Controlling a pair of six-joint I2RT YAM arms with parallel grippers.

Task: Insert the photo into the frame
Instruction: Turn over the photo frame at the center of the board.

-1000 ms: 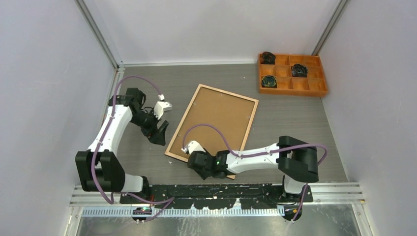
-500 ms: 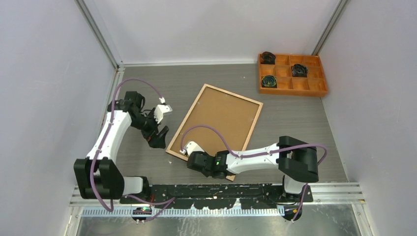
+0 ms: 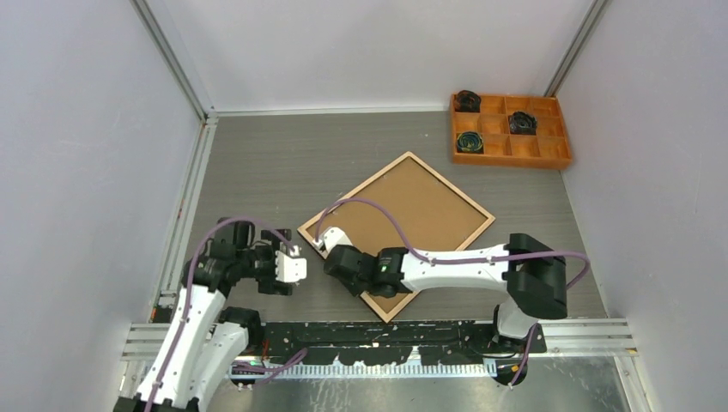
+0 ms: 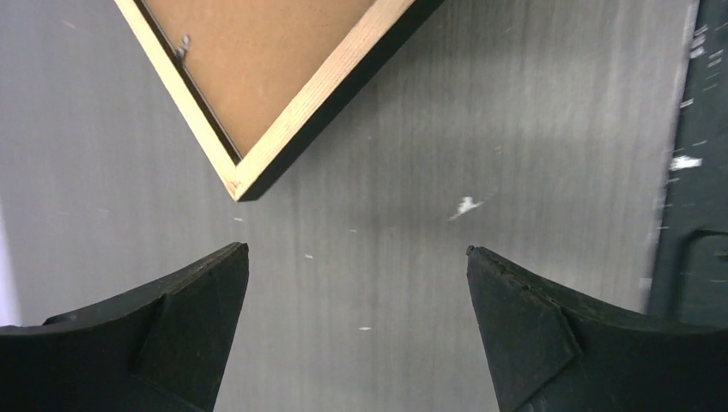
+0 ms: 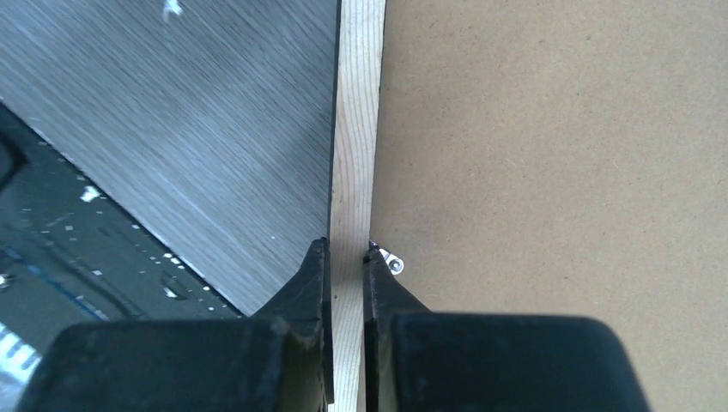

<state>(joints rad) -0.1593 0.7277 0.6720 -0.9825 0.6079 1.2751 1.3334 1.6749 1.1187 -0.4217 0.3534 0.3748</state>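
The frame (image 3: 452, 185) lies back up on the table, turned like a diamond, with the brown hardboard backing (image 3: 412, 215) in it. My right gripper (image 3: 330, 257) is shut on the frame's near-left wooden edge (image 5: 356, 129), one finger on each side (image 5: 346, 249), next to a small metal tab (image 5: 392, 262). My left gripper (image 3: 276, 285) is open and empty at the near left; in its wrist view (image 4: 356, 257) the frame's left corner (image 4: 318, 103) lies just ahead, apart from the fingers. The photo does not show in any view.
An orange compartment tray (image 3: 515, 160) with dark coiled items stands at the back right. The black base rail (image 3: 386, 330) runs along the near edge, close to the frame's near corner. Walls close in on the left, back and right.
My right gripper has swung the frame round to a diamond and shifted it right. My left gripper has moved only a little and is still just beside the frame's left corner.
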